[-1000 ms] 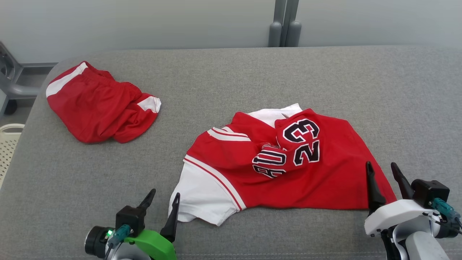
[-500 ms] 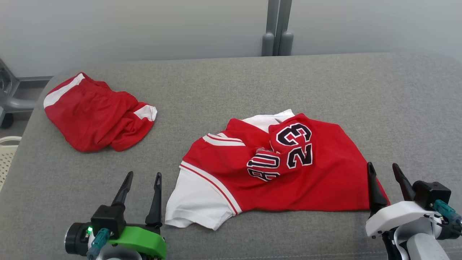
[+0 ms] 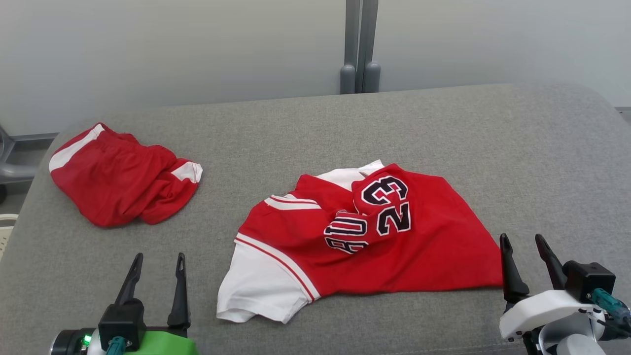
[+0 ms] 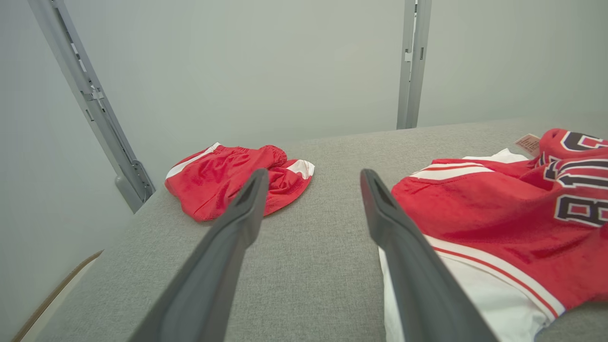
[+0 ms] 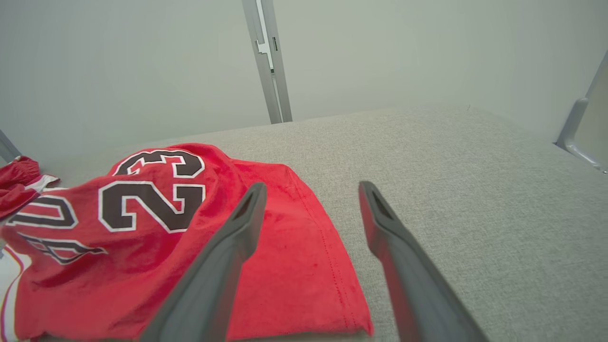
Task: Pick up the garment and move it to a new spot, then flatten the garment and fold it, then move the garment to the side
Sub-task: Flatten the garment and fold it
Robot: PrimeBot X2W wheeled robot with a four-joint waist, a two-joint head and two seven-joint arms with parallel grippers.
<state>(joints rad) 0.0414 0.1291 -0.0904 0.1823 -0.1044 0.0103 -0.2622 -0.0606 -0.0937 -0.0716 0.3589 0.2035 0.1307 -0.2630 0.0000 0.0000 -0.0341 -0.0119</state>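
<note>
Spreading beneath everything is a grey fabric-covered table [image 3: 443, 128]. A crumpled red basketball jersey [image 3: 424, 251], with white sleeves and black "23" numerals, lies on it between the two pairs of jaws. Its white sleeve is just to the right of the left jaws. Its red hem corner is just beside the inner finger of the right jaws; whether they touch I cannot tell. Bunched red shorts [image 3: 118, 192] with white side stripes lie well ahead of the left jaws, slightly to their left. Both pairs of jaws stand apart, holding nothing.
</note>
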